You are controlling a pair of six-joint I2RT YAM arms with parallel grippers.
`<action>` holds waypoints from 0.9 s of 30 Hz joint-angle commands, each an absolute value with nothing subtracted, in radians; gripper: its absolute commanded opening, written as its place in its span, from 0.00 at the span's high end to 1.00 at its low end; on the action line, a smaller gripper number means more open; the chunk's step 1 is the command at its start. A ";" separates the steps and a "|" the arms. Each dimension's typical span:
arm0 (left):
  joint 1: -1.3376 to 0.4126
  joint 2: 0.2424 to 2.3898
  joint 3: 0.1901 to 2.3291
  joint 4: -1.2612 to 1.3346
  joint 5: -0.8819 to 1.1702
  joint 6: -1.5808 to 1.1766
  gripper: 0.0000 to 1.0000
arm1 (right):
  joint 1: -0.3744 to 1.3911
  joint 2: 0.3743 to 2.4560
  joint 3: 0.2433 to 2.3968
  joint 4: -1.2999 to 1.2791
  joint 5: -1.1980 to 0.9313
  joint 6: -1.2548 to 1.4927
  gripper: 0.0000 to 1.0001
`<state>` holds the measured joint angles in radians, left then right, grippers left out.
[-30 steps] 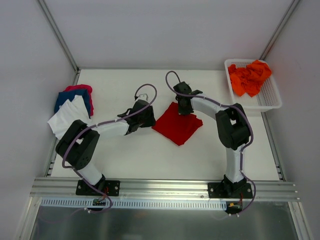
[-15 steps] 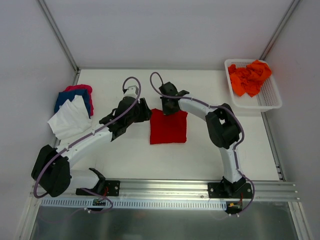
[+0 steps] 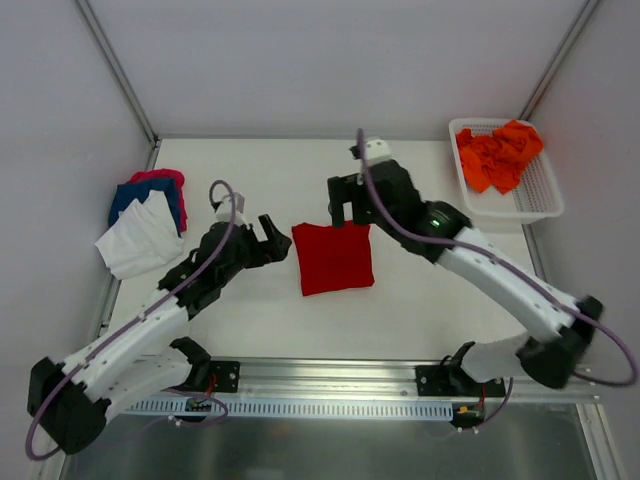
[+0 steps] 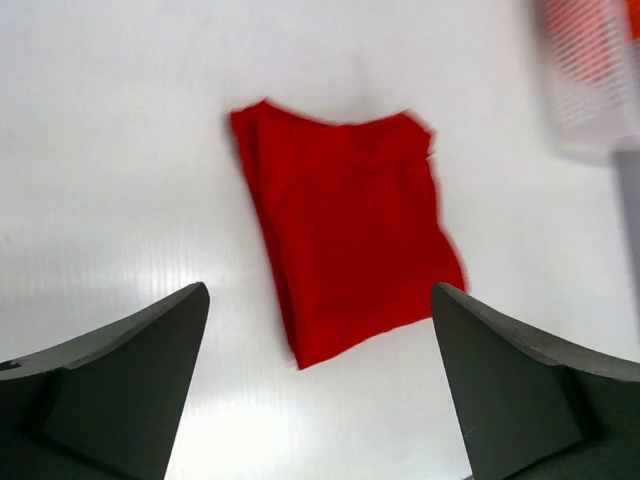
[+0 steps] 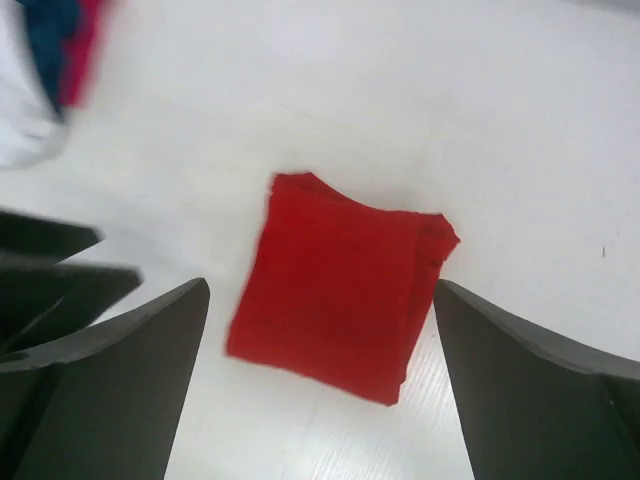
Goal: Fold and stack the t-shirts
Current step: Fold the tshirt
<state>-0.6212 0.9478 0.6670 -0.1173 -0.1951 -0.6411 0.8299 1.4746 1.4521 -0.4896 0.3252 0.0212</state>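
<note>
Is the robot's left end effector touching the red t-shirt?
Apart. The left wrist view shows the red t-shirt lying flat, with bare white table between it and the open fingers of the left end effector.

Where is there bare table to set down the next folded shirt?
Free: the back strip of the table between the shirt stack and the basket, and the near strip in front of the red shirt. Crowded: the middle, where the left gripper and right gripper hover beside it.
</note>
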 commanded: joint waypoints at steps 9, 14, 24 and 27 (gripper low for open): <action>-0.629 0.755 0.684 -0.069 0.127 -0.710 0.01 | 0.923 0.743 0.809 -0.214 0.207 0.170 0.00; -0.638 0.828 0.678 -0.064 0.268 -0.718 0.01 | 0.942 0.644 0.696 -0.133 0.114 0.247 0.01; -0.663 0.606 0.528 -0.003 0.104 -0.770 0.01 | 1.020 0.673 0.650 -0.126 0.186 0.279 0.01; -0.664 0.534 0.496 -0.005 0.060 -0.759 0.01 | 1.041 0.678 0.657 -0.129 0.212 0.259 0.01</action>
